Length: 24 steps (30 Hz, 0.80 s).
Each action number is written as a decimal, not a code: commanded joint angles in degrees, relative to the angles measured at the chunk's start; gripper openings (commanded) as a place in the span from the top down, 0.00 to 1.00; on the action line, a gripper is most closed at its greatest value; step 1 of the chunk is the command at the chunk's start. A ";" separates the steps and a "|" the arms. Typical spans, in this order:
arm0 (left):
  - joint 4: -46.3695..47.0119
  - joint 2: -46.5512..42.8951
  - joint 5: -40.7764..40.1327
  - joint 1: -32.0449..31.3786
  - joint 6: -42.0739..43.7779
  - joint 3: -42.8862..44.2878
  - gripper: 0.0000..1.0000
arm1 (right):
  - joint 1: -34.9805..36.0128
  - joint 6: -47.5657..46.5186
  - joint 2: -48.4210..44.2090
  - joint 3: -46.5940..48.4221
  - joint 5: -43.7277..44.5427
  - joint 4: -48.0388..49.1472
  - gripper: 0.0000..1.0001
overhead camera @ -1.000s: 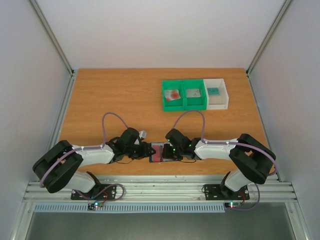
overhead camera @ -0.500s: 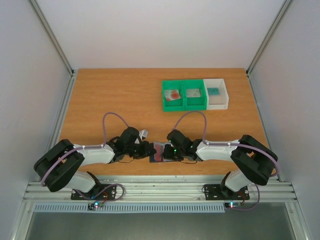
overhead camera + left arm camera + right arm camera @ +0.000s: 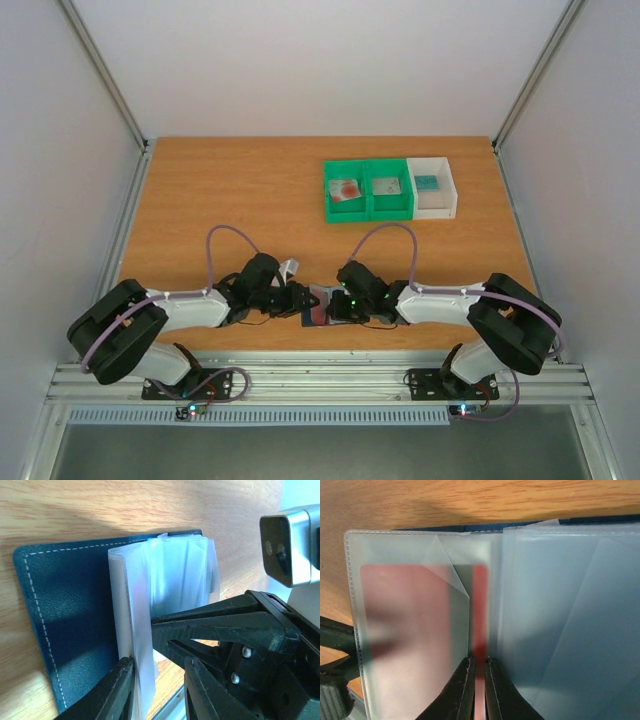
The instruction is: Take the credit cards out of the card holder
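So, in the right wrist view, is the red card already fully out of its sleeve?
No, most of the red card lies under the frosted sleeve.

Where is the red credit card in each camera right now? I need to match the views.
Top external: red credit card low centre, in the open card holder.
Left wrist: not in it; only navy cover and clear sleeves.
Right wrist: left of centre inside a clear sleeve, its right edge between the right gripper fingers.
Shared landmark: the card holder's navy cover, in all three views.
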 commanded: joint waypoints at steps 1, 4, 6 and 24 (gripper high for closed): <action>-1.14 -2.52 -0.91 -0.88 0.80 2.54 0.71 | 0.51 -0.33 -0.92 -0.80 1.55 -0.98 0.92; -5.47 -4.17 -2.62 -1.74 2.09 4.06 0.72 | 0.51 -0.31 -0.94 -1.04 1.53 -0.70 0.92; -6.55 -4.58 -3.42 -2.20 2.97 4.45 0.74 | 0.51 -0.19 -1.14 -1.22 1.67 -0.58 0.92; -13.08 -3.35 -9.01 -3.28 4.83 6.40 0.64 | 0.50 -0.60 -1.98 -0.89 2.34 -1.53 0.93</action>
